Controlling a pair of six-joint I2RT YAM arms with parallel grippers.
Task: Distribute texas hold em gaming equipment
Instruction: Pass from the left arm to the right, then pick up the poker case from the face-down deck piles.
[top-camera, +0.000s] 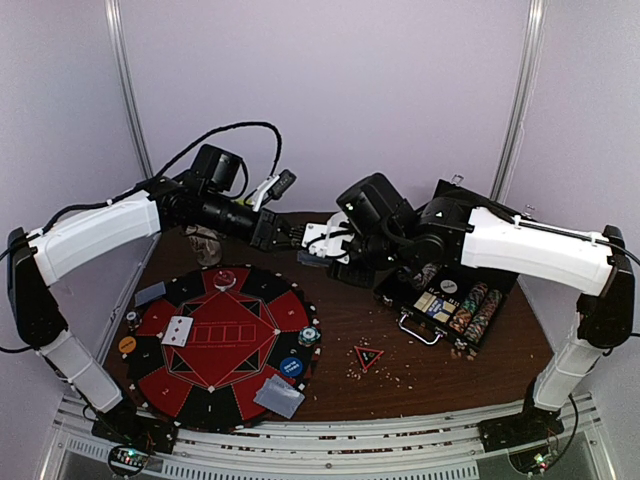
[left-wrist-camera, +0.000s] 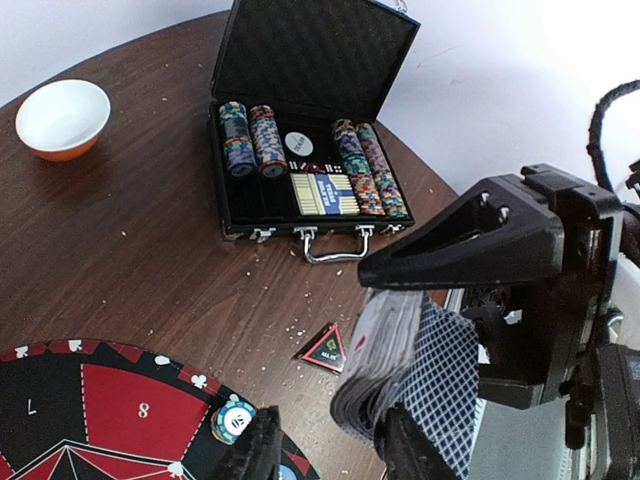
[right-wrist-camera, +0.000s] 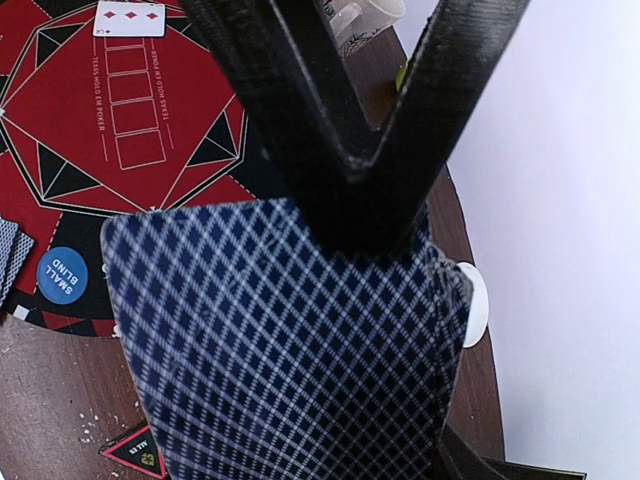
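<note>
My right gripper (top-camera: 318, 245) is shut on a thick deck of blue-checked playing cards (right-wrist-camera: 280, 350), held in the air over the back of the table. My left gripper (left-wrist-camera: 335, 445) meets it there, open, and the deck's lower edge (left-wrist-camera: 400, 360) hangs between its fingers close to the right one. On the round red-and-black poker mat (top-camera: 225, 340) lie a face-up card (top-camera: 177, 330), face-down cards (top-camera: 279, 397), a blue button (top-camera: 291, 367), an orange button (top-camera: 127, 345) and a chip stack (top-camera: 309, 336). The red-black triangle marker (top-camera: 369, 357) lies on the wood to the mat's right.
The black chip case (top-camera: 455, 305) stands open at the right with rows of chips inside. A white bowl (left-wrist-camera: 62, 118) sits on the far side of the table. Crumbs are scattered on the wood around the marker.
</note>
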